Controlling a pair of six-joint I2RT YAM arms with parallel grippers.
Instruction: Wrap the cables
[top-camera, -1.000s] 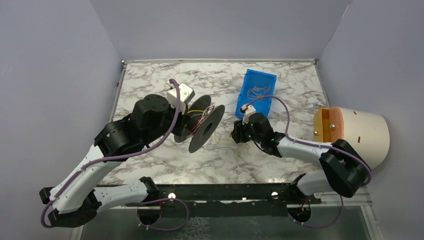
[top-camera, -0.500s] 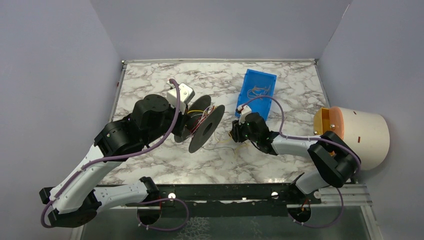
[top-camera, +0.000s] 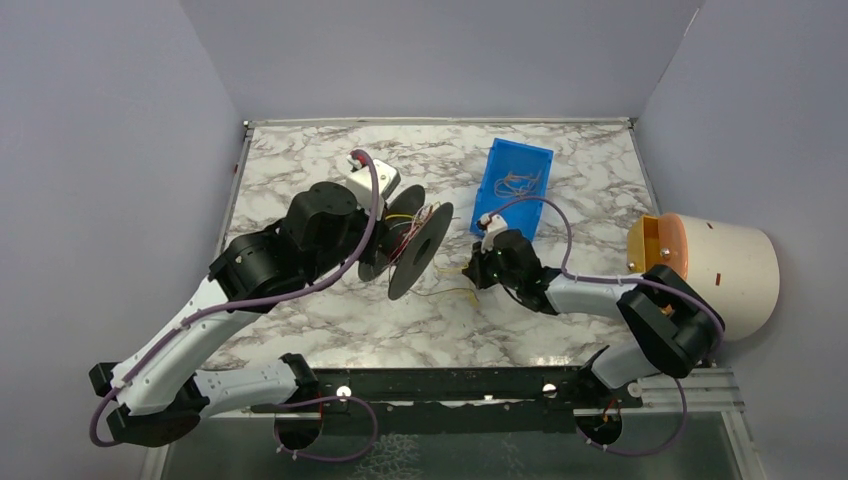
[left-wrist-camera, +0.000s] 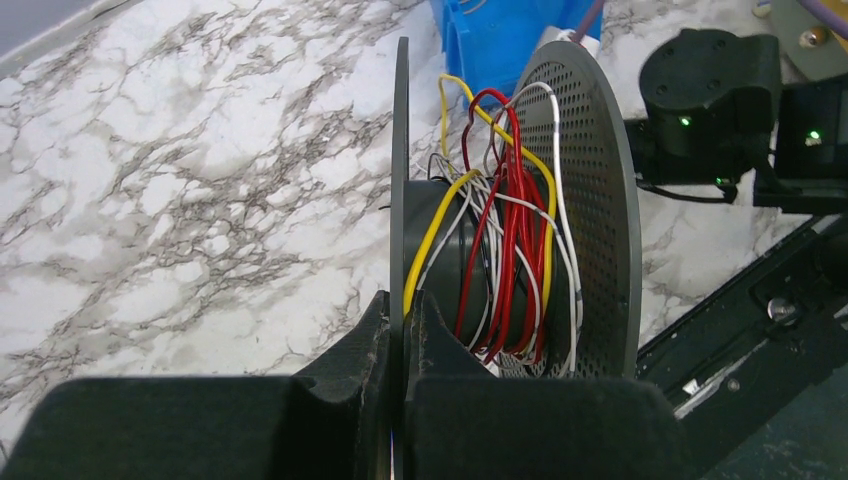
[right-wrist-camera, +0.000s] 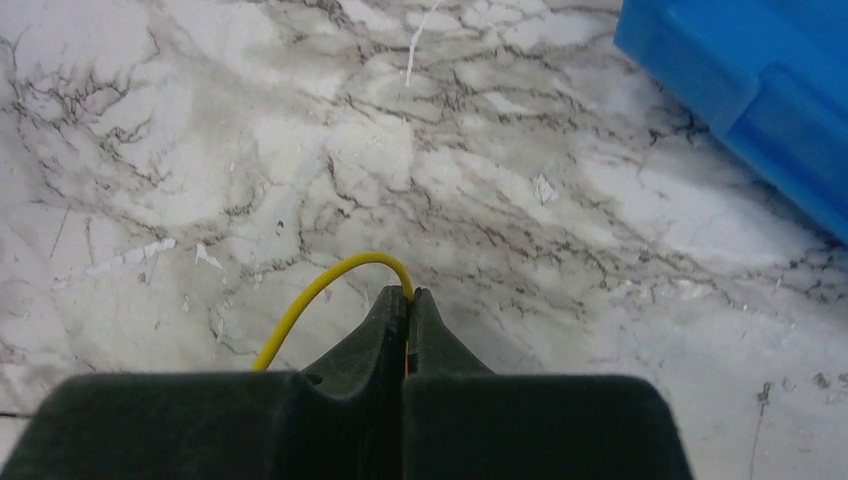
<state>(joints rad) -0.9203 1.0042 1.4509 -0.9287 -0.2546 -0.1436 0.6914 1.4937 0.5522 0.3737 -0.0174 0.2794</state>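
Observation:
A black spool with two round flanges carries red, white and yellow wires around its hub. My left gripper is shut on the rim of the spool's near flange and holds it above the table. The perforated far flange faces my right arm. My right gripper is shut on a yellow wire that arcs out to the left just above the marble. In the top view the right gripper sits just right of the spool, with thin wire trailing on the table.
A blue bin with more wires stands behind the right gripper; its corner shows in the right wrist view. A cream and orange cylinder lies at the right edge. A black rail runs along the near edge.
My left arm has moved slightly to the right with the spool, turning it a little. My right gripper has closed on the yellow wire.

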